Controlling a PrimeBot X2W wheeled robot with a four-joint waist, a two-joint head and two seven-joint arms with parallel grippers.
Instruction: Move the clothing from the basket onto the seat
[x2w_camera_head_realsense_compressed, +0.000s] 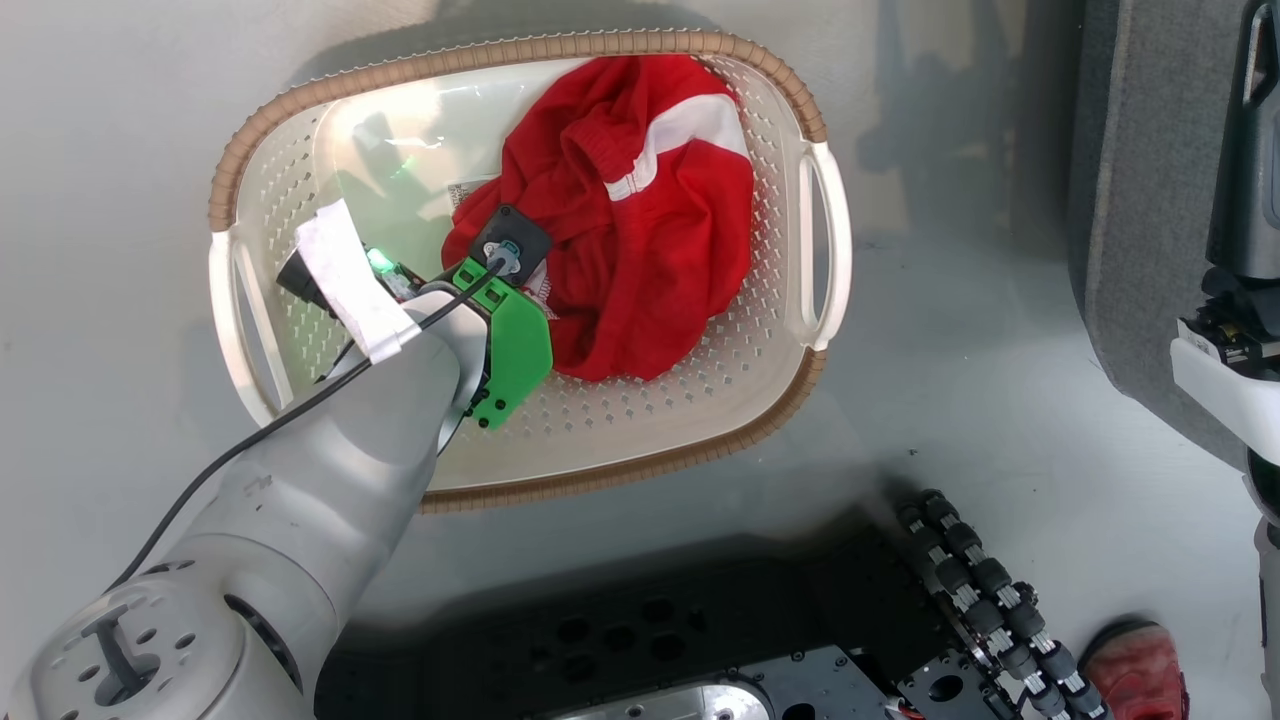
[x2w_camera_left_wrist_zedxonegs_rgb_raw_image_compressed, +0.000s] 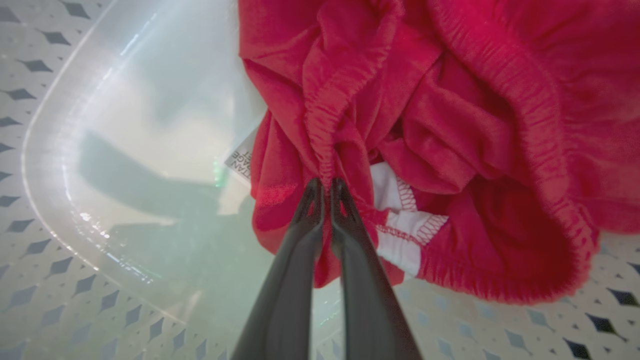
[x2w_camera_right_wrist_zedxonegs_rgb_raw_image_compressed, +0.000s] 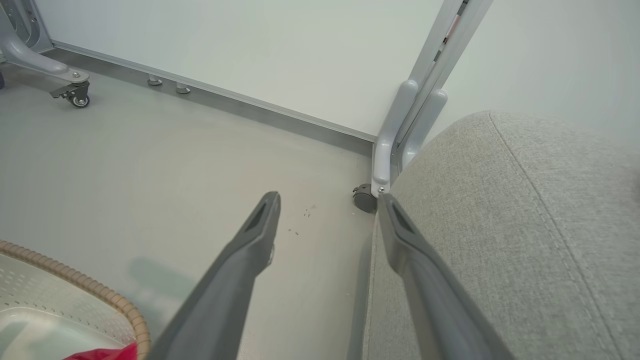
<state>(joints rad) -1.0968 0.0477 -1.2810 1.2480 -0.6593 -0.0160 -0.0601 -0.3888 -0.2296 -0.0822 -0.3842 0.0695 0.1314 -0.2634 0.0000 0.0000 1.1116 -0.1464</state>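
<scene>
left gripper (x2w_camera_left_wrist_zedxonegs_rgb_raw_image_compressed: 326, 186) has its jaws pinched on a fold of the clothing (x2w_camera_left_wrist_zedxonegs_rgb_raw_image_compressed: 450, 125) in the basket (x2w_camera_head_realsense_compressed: 520, 50), probably for the lift; right gripper (x2w_camera_right_wrist_zedxonegs_rgb_raw_image_compressed: 327, 210) hangs open by the seat (x2w_camera_right_wrist_zedxonegs_rgb_raw_image_compressed: 525, 225).

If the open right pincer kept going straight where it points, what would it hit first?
Most likely the bare floor, just short of the small caster beside the seat. The right pincer is open and empty, but depth is hard to judge.
</scene>
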